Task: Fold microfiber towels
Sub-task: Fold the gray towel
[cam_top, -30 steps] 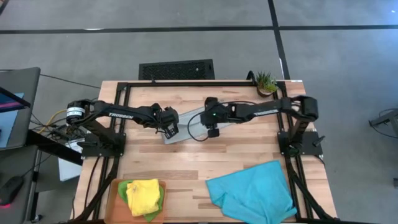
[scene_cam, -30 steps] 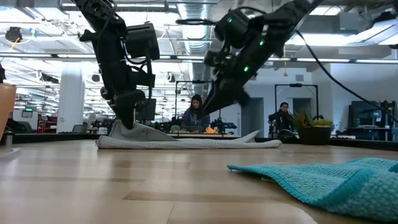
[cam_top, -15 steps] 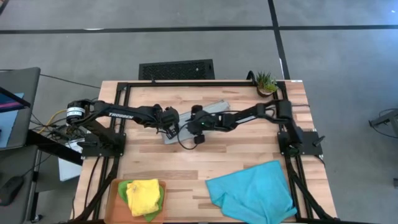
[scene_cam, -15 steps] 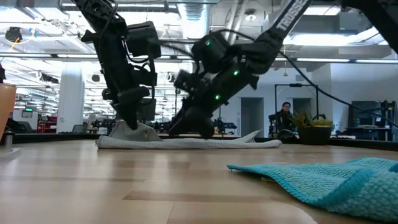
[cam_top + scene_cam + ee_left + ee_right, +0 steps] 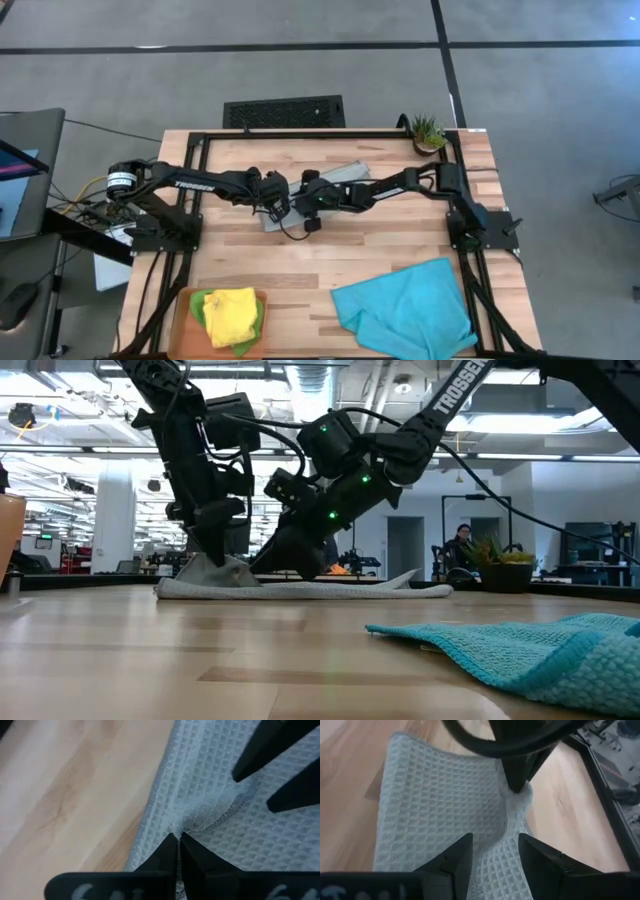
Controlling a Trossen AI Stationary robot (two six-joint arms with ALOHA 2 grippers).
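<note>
- Near the middle of the table (image 5: 300,270), toward its far side, the light grey towel (image 5: 335,177) lies flat, with one end lifted into a small peak.
- The left gripper (image 5: 272,203) has its fingers (image 5: 192,852) pressed together on a bunched pinch of that towel's edge.
- The right gripper (image 5: 303,203) sits just beside the left one over the same towel, its fingers (image 5: 457,857) spread apart above the waffle weave with nothing between them.
- At the near right of the table, the turquoise towel (image 5: 405,308) lies rumpled and spread out.
- At the near left corner, the yellow towel (image 5: 231,314) rests folded on the green towel (image 5: 201,306), both on the orange tray (image 5: 182,318).
- A small potted plant (image 5: 428,132) stands at the far right corner.
</note>
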